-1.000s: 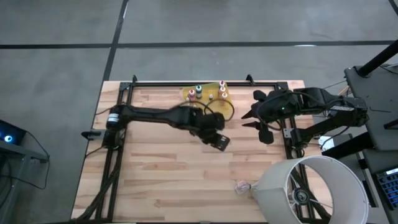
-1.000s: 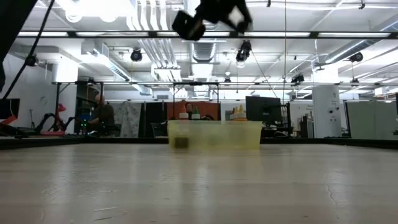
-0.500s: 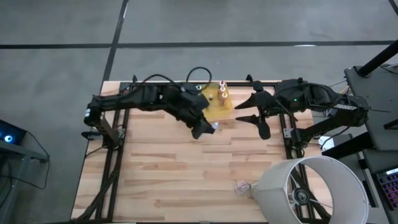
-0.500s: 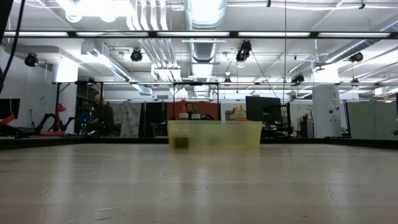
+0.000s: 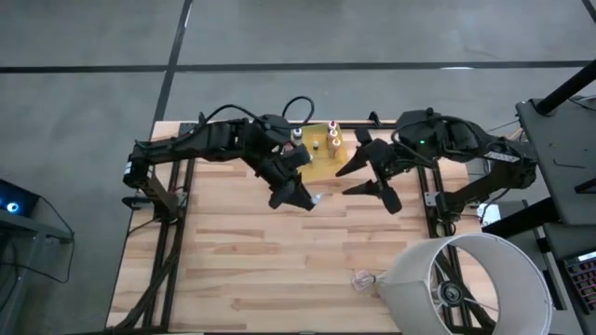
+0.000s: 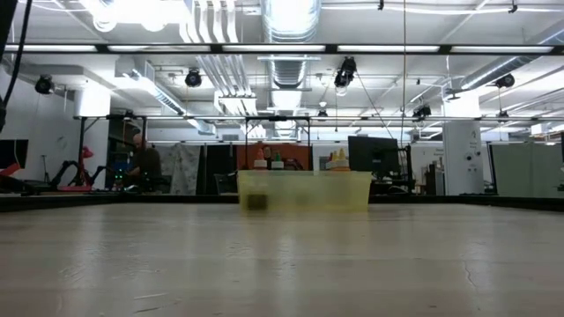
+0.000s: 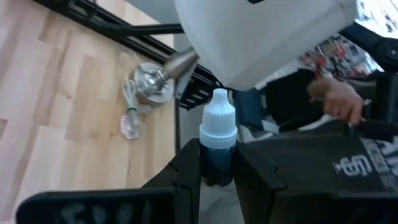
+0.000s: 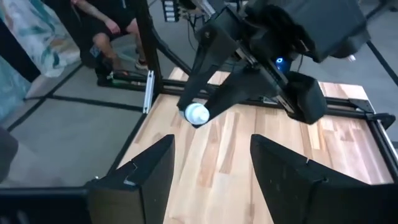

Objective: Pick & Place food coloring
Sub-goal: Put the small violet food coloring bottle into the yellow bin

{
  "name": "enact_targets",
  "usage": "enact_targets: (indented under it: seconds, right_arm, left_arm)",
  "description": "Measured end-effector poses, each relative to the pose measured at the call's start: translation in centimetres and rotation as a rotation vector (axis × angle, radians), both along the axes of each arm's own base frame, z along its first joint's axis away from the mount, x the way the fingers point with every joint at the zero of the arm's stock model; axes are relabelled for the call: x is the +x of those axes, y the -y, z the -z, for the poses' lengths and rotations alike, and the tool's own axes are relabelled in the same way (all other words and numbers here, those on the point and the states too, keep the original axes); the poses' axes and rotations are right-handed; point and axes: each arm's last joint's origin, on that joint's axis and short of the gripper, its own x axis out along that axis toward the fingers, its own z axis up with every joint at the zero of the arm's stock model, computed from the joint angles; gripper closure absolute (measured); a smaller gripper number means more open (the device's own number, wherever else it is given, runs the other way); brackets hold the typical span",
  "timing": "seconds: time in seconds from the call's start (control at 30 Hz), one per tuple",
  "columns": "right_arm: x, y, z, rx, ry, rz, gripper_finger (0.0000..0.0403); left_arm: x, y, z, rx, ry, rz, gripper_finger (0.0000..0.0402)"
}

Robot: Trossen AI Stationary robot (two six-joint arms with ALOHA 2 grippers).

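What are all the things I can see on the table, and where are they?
Held bottle: one, dark body, white cap, between the left gripper's fingers.
Tray: one, see-through yellow, at the table's far edge.
Bottles in tray: a few show, red and yellow caps; arm hides the rest.
Lamp: one, white shade, near right corner.
Plastic scrap: one, clear, beside the lamp.
Table: one, pale wood.
Left gripper: black, mid-table.
Right gripper: black, open, beside the tray.

White-capped dark bottle (image 7: 217, 149) clamped upright between left jaws.
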Motion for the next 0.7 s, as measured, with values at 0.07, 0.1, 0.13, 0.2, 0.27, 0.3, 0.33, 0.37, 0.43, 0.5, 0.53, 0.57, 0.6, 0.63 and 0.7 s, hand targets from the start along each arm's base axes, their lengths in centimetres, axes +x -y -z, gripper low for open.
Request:
enact_targets:
  seconds: [0.07,0.1,0.13,0.2,0.27,0.3,0.33,0.37,0.43,0.5,0.53,0.57,0.6,0.63,0.7]
  right_arm:
    - [0.6,0.0,-0.1,-0.018,-0.015,-0.009,0.0199]
    - [0.9,0.0,-0.3,-0.029,-0.015,-0.014,0.0199]
    - [1.2,0.0,-0.3,-0.039,-0.019,-0.018,0.0199]
    - [1.9,-0.1,-0.4,-0.055,-0.039,-0.025,0.0199]
    - [2.6,-0.1,-0.4,-0.069,-0.056,-0.031,0.0199]
    - [2.9,-0.1,-0.5,-0.075,-0.064,-0.035,0.0199]
    - [3.2,-0.1,-0.6,-0.082,-0.076,-0.039,0.0199]
    - [3.4,-0.1,-0.6,-0.090,-0.086,-0.043,0.0199]
    - [4.0,-0.1,-0.8,-0.103,-0.102,-0.050,0.0199]
    - [4.5,-0.1,-0.9,-0.112,-0.114,-0.055,0.0199]
    - [4.8,-0.1,-0.9,-0.118,-0.118,-0.059,0.0199]
    - [4.9,-0.2,-0.9,-0.122,-0.117,-0.062,0.0199]
    - [5.0,-0.2,-1.0,-0.122,-0.121,-0.068,0.0199]
    - [5.2,-0.2,-1.0,-0.118,-0.125,-0.082,0.0199]
    - [5.5,-0.3,-1.1,-0.103,-0.123,-0.111,0.0199]
  left_arm:
    - [0.0,-0.1,0.0,-0.003,0.008,0.031,0.0347]
    - [0.0,-0.1,0.0,-0.006,0.011,0.041,0.0347]
    - [0.0,-0.2,0.0,-0.008,0.016,0.049,0.0347]
    - [0.0,-0.3,0.0,-0.003,0.025,0.060,0.0347]
    - [0.0,-0.3,0.0,-0.002,0.033,0.079,0.0347]
    - [0.0,-0.4,-0.1,-0.001,0.036,0.081,0.0347]
    - [0.0,-0.5,-0.1,0.001,0.039,0.082,0.0347]
    - [0.0,-0.6,-0.1,0.002,0.040,0.082,0.0347]
    - [-0.1,-0.7,-0.1,-0.002,0.040,0.084,0.0347]
    - [-0.1,-0.8,-0.1,-0.006,0.040,0.089,0.0347]
    - [-0.1,-0.9,-0.1,-0.007,0.041,0.091,0.0347]
    - [-0.1,-0.9,-0.1,-0.004,0.044,0.094,0.0347]
    - [-0.1,-0.9,-0.1,0.000,0.049,0.099,0.0347]
    - [-0.1,-0.9,-0.1,0.001,0.053,0.109,0.0347]
    - [-0.1,-1.0,-0.1,0.003,0.060,0.122,0.0347]
